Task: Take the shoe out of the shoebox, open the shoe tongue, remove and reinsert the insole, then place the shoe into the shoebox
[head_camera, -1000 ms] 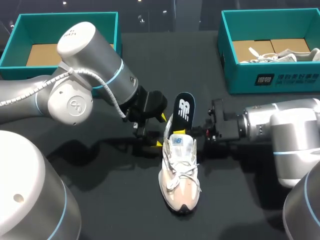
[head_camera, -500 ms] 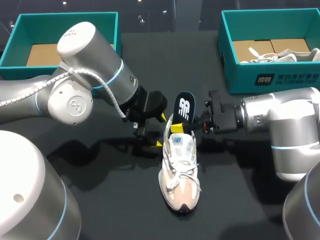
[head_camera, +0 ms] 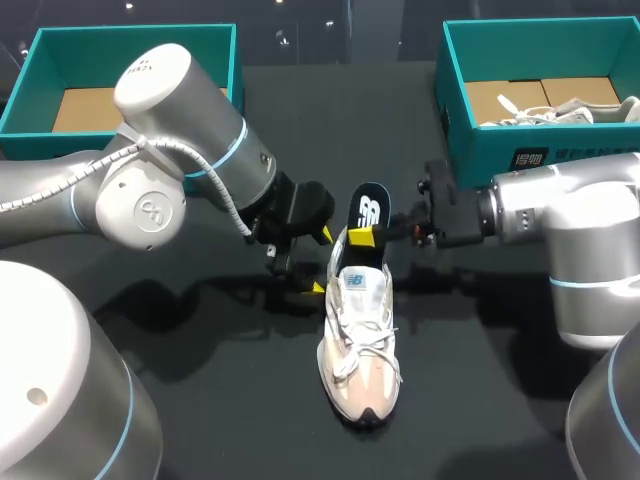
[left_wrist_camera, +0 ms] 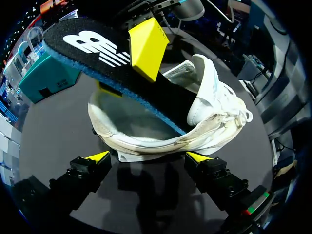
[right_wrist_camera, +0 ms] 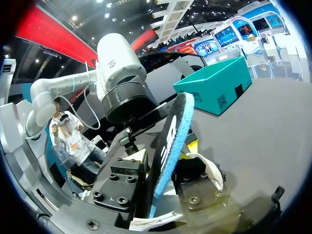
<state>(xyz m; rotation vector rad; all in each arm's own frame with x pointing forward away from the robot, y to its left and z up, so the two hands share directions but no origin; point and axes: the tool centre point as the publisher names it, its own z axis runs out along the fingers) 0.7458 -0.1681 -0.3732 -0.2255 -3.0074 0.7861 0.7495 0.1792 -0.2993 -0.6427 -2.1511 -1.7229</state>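
the shoe (head_camera: 358, 340) stood upright in the middle of the dark table (head_camera: 180, 400), out of any box, toe toward the robot and heel away. the insole (head_camera: 370, 212) stuck up out of the heel opening at a steep slant, its front end hidden inside the shoe. the right claw (head_camera: 368, 237) was clenched on it, one yellow pad (left_wrist_camera: 146, 46) flat on the printed top face and the other under the foam side. that grip across the thin faces probably suited a flat, bendy sheet that has to slide lengthwise along the shoe. whether it was going out or in could not be judged from this moment.

the left claw (head_camera: 322, 262) sat low beside the heel, on the side nearer its own arm, fingers spread and gripping nothing. in its wrist view the sole (left_wrist_camera: 146, 155) lay just ahead of the two tips. it looked placed to brace the shoe against sliding, though contact could not be made out.

the insole was a thin contoured slab, black fabric with white marks on top and blue spongy foam beneath. the shoe had a cream mesh upper, a padded tongue (head_camera: 365, 285) and a thick pale sole. a teal shoebox (head_camera: 130, 34) with a cardboard floor sat at the far left, another teal box (head_camera: 480, 160) with a second shoe (head_camera: 560, 110) at the far right.
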